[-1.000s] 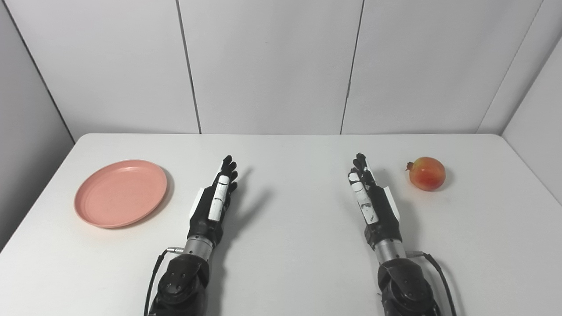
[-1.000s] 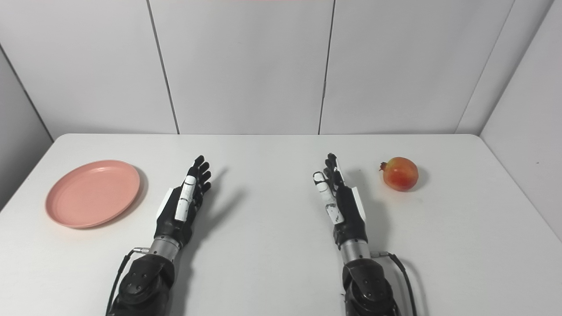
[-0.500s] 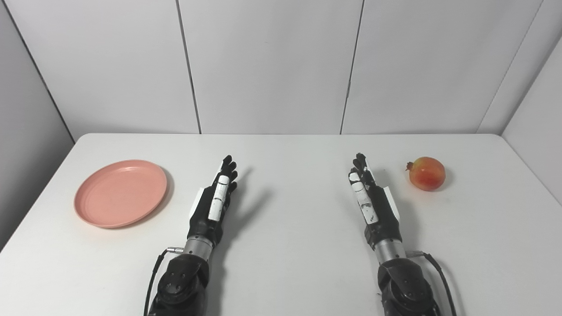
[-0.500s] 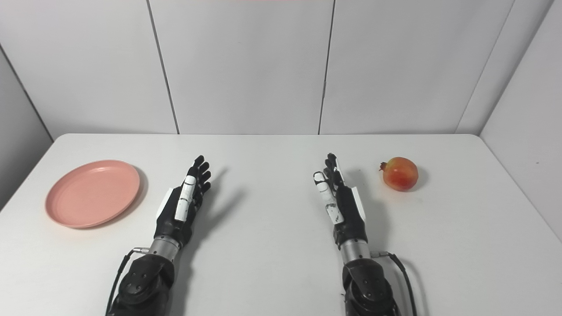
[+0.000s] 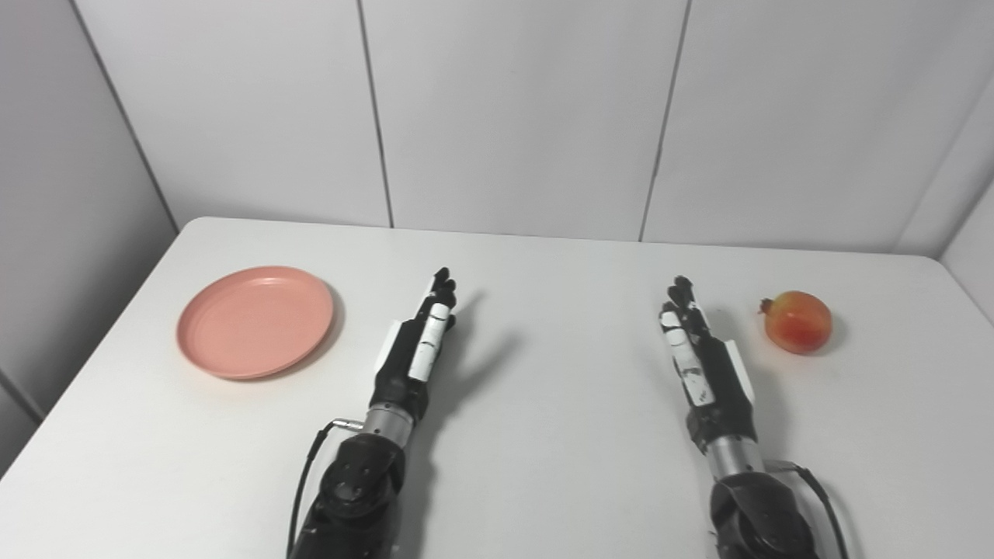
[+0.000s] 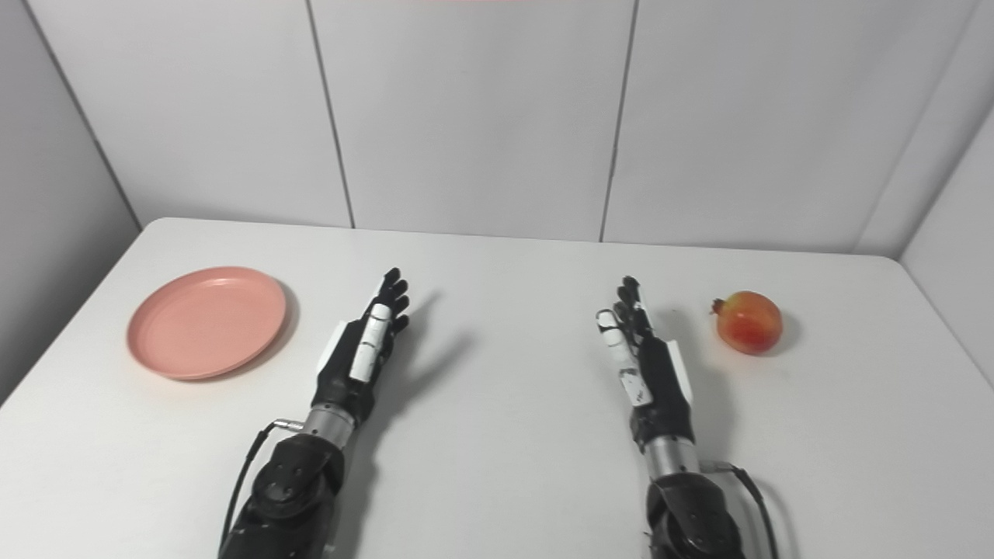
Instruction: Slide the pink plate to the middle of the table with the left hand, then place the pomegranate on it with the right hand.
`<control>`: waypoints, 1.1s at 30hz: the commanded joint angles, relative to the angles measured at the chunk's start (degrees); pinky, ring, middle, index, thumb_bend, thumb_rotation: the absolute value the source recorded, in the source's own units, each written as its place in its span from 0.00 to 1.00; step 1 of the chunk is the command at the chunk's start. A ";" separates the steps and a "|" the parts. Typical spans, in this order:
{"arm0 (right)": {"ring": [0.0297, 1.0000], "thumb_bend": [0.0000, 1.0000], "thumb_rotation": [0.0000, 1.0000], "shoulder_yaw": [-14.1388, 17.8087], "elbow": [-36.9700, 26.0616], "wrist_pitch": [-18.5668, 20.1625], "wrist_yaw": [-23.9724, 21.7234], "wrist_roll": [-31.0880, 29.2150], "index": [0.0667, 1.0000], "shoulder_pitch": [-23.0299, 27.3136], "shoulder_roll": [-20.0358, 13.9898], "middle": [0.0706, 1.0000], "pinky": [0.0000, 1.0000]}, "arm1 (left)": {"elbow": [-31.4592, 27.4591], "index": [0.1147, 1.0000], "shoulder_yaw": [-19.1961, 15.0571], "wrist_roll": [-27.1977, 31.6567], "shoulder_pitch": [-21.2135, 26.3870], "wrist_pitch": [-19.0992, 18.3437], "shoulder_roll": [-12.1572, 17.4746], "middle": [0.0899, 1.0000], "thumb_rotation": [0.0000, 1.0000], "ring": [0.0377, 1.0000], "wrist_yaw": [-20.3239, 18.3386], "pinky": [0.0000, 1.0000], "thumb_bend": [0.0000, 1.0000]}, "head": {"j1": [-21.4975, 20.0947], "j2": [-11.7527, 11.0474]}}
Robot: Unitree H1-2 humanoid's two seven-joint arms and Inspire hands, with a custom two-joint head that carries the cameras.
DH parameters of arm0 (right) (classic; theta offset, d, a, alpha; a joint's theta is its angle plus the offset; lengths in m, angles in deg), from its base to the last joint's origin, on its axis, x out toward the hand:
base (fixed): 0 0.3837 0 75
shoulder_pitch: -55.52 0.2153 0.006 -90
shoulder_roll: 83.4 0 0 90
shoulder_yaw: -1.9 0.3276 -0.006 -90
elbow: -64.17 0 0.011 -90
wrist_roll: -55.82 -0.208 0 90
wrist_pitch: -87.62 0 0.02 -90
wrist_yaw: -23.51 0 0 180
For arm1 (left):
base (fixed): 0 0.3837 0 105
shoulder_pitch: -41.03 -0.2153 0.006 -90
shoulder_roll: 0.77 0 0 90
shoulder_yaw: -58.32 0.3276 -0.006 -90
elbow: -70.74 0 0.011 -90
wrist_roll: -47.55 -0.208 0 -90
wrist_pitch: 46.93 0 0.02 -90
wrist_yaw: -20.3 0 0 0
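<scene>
**Nothing moved yet: plate slide comes first**

The white rectangular table (image 5: 543, 466) fills the view, w/ grey wall panels behind it. Far on my left side lies the round, shallow pink plastic plate (image 5: 255, 321), flat on the top and near the table's left edge, well apart from the centre. My left hand (image 5: 415, 345) hovers edge-on just right of the plate, not touching it, fingers straight, stretched forward and close together, holding nothing. My right hand (image 5: 703, 357) mirrors it on the other side: fingers extended, empty. Beyond it, near but apart, the small red-orange round pomegranate (image 5: 797, 321) sits on the table toward the right edge, crown pointing left.

Step in hand, as I judge it: the very start, approach to the plate. Neither part of the task is done.

Next move, I reckon: swing my left hand over to the plate, set fingertips on the rim or inside face, press lightly & drag it right toward the centre, btw my two hands. Too much downforce on the rim could tip it. Right hand should wait til the plate's parked.
</scene>
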 commanded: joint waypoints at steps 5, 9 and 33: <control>1.00 0.62 0.89 1.08 -0.32 -2.86 -3.21 -2.69 1.00 1.03 -2.10 1.00 1.00 | 0.63 1.00 2.21 -3.34 1.61 1.36 -2.19 1.00 1.00 1.00 1.67 1.00 0.65 | 2.59 -1.60; 1.00 0.61 0.88 1.38 0.16 -3.07 -4.02 -3.32 1.00 0.76 -2.62 1.00 1.00 | 0.82 1.00 2.14 -2.53 1.69 1.14 -2.47 1.00 1.00 1.00 0.99 1.00 0.63 | 2.78 -2.22; 1.00 0.62 0.87 2.18 3.83 -6.03 -4.03 -2.98 1.00 2.02 -1.57 1.00 1.00 | 1.49 1.00 -4.19 6.53 6.19 5.25 -1.19 1.00 1.00 1.00 -0.02 1.00 0.64 | 2.95 -4.31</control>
